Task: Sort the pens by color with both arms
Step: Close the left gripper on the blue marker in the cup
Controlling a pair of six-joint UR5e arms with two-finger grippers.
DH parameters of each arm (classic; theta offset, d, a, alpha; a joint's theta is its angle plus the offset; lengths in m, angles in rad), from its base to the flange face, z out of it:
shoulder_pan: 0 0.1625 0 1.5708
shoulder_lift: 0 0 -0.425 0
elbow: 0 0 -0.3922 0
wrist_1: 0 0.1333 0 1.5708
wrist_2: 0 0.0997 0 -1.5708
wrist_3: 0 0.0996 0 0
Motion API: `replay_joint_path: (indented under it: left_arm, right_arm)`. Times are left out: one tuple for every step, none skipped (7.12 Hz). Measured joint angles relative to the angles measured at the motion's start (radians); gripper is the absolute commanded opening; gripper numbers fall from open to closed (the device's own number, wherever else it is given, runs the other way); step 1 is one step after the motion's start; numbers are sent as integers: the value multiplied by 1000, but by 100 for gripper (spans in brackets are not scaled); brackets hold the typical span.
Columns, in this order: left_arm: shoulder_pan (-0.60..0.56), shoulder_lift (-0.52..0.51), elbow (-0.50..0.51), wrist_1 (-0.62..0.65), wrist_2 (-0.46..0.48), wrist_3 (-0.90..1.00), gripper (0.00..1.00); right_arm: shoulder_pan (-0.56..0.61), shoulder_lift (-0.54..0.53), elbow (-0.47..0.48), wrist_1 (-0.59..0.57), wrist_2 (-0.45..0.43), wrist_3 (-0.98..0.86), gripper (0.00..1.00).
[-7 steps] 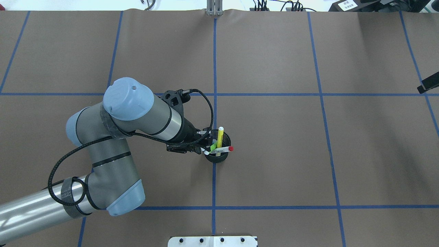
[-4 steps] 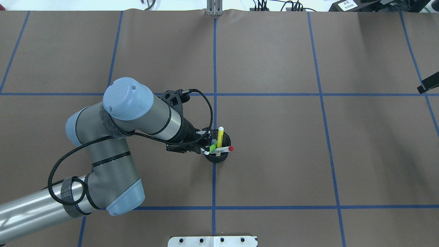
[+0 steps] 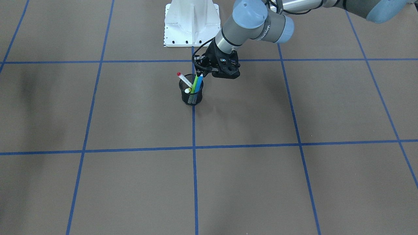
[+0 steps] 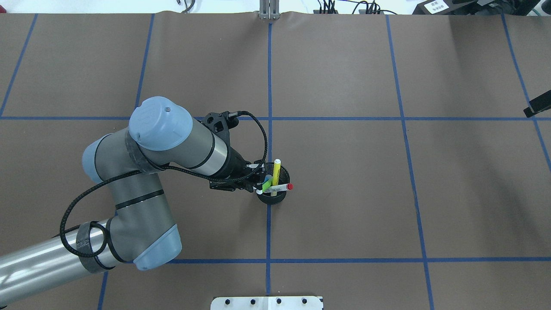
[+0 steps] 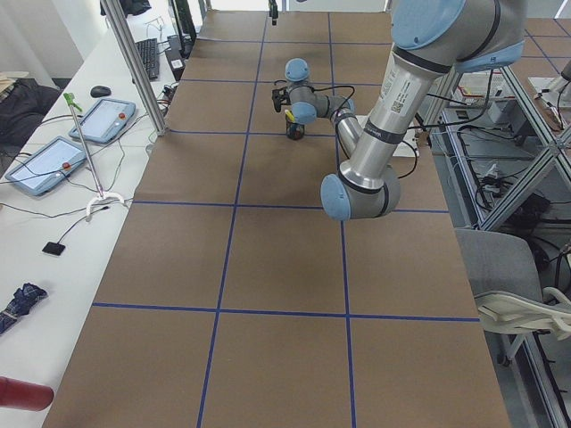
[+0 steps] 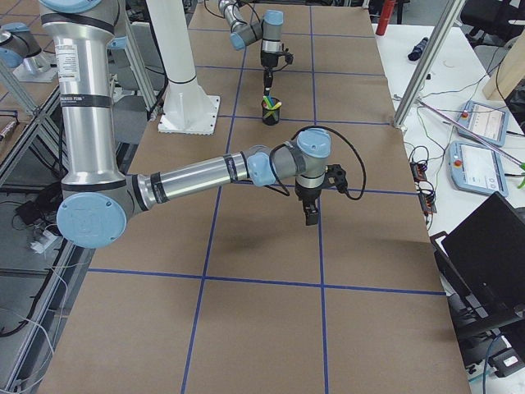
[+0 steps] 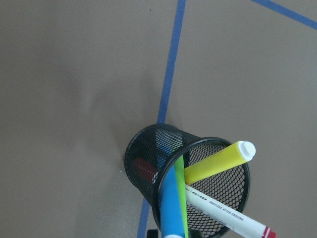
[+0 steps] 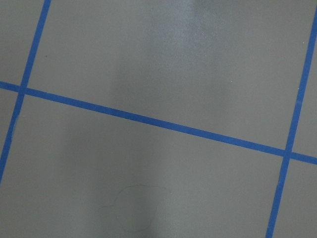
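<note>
A black mesh cup (image 3: 191, 95) (image 4: 273, 194) stands on the centre blue line and holds all the pens. The yellow pen (image 4: 276, 169) (image 7: 218, 162) leans away from me. The white pen with the red cap (image 4: 280, 187) (image 3: 183, 79) lies across the rim. The green pen (image 4: 267, 185) (image 3: 195, 84) and the blue pen (image 3: 199, 80) (image 7: 170, 208) lean toward my left gripper (image 3: 201, 70) (image 4: 257, 181). It hovers at their top ends, and its fingertips are hidden among them. My right gripper (image 6: 311, 215) hangs over bare table far to the right; I cannot tell its state.
The white bolted base plate (image 3: 191, 24) sits at the robot's side of the table. A black part (image 4: 538, 105) juts in at the overhead view's right edge. Tablets (image 5: 114, 119) and cables lie on the side benches beyond the brown mat.
The green pen's top has shifted slightly and more of the blue pen shows beside the left gripper. The left arm has barely moved.
</note>
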Motion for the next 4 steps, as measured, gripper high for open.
replay_joint_path:
  left_arm:
    - [0, 0, -1, 0, -1, 0, 15]
    - [-1, 0, -2, 0, -1, 0, 9]
    - [-3, 0, -4, 1, 0, 0, 6]
    - [-5, 1, -6, 2, 0, 0, 0]
  right_arm:
    - [0, 0, 0, 0, 0, 0, 100]
    - [0, 0, 0, 0, 0, 0, 100]
    - [0, 0, 0, 0, 0, 0, 100]
    - [0, 0, 0, 0, 0, 0, 100]
